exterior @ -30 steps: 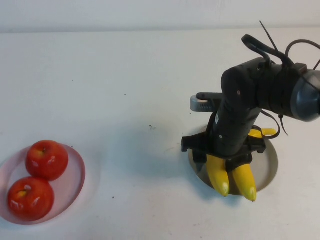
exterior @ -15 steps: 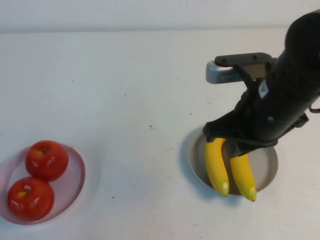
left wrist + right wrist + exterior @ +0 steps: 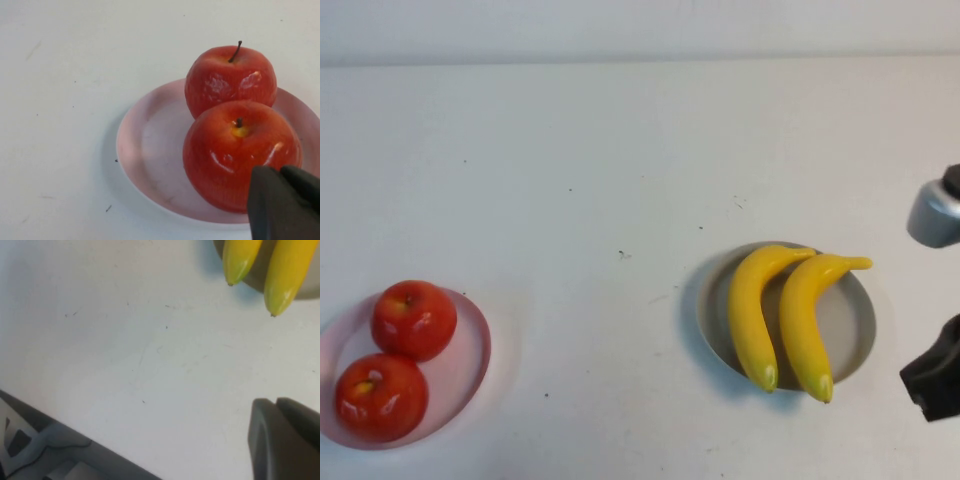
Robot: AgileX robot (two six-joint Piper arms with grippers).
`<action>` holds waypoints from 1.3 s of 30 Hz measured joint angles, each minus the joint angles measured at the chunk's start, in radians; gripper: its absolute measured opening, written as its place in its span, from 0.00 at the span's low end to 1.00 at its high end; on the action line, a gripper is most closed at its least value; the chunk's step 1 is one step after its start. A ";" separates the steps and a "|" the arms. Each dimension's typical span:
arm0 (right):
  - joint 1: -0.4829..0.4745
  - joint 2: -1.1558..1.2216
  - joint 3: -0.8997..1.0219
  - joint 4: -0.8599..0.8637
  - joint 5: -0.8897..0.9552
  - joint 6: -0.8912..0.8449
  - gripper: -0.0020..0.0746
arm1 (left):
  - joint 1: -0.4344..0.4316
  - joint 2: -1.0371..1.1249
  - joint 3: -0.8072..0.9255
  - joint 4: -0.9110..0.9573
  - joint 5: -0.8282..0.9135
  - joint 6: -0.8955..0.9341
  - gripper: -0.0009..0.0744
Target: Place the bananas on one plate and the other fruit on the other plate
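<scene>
Two yellow bananas point(image 3: 752, 310) point(image 3: 805, 322) lie side by side on the grey plate point(image 3: 857, 330) at the right. Two red apples point(image 3: 414, 319) point(image 3: 381, 396) sit on the pink plate point(image 3: 472, 355) at the left. My right arm point(image 3: 932, 385) shows only at the right edge, drawn back from the bananas. In the right wrist view the right gripper point(image 3: 276, 402) is shut and empty over bare table, with the banana tips point(image 3: 240, 262) beyond it. In the left wrist view the left gripper point(image 3: 280, 171) is shut and empty, just short of the nearer apple point(image 3: 235, 150) on the pink plate point(image 3: 150, 150).
The white table point(image 3: 620, 180) stretches bare between the two plates. A grey part of the robot's base point(image 3: 50, 450) shows at the near table edge in the right wrist view.
My right arm has lifted off the bananas and pulled back to the right edge. Both bananas stay on the grey plate. The apples have not moved.
</scene>
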 joint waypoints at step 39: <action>-0.621 -1.067 1.121 -0.132 -1.086 -0.063 0.01 | 0.000 0.000 0.000 0.002 0.000 0.000 0.01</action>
